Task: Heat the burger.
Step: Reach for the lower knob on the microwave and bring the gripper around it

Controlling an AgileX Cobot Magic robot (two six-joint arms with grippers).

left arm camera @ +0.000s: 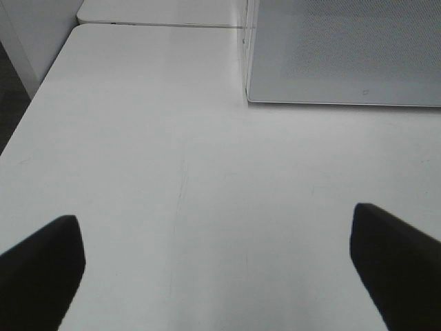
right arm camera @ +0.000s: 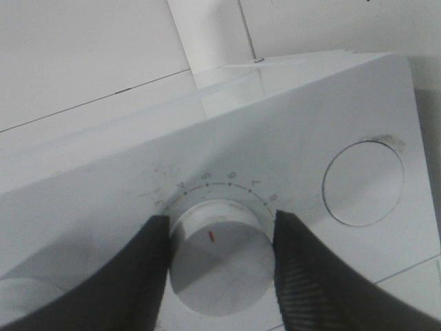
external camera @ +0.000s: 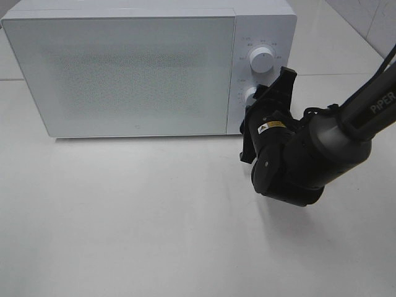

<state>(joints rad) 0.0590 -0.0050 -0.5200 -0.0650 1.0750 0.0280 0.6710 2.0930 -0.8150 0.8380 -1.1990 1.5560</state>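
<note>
The burger is out of view; the white microwave [external camera: 124, 68] stands with its door shut. My right gripper [external camera: 263, 99] reaches to the control panel and is shut on the lower knob [right arm camera: 217, 255]. Its two black fingers [right arm camera: 131, 276] press against the knob's sides, and the knob's red mark sits below the number scale. The upper knob [external camera: 262, 60] is free. My left gripper [left arm camera: 217, 269] hangs open over the bare white table [left arm camera: 172, 172] in front of the microwave's left corner [left arm camera: 251, 83], with nothing between its fingers [left arm camera: 41, 262]. The exterior view does not show the left gripper.
A round button [right arm camera: 363, 183] sits on the panel beside the gripped knob. The right arm [external camera: 322, 148] crosses the table at the right, in front of the panel. The table's left edge [left arm camera: 34, 110] runs near the left gripper.
</note>
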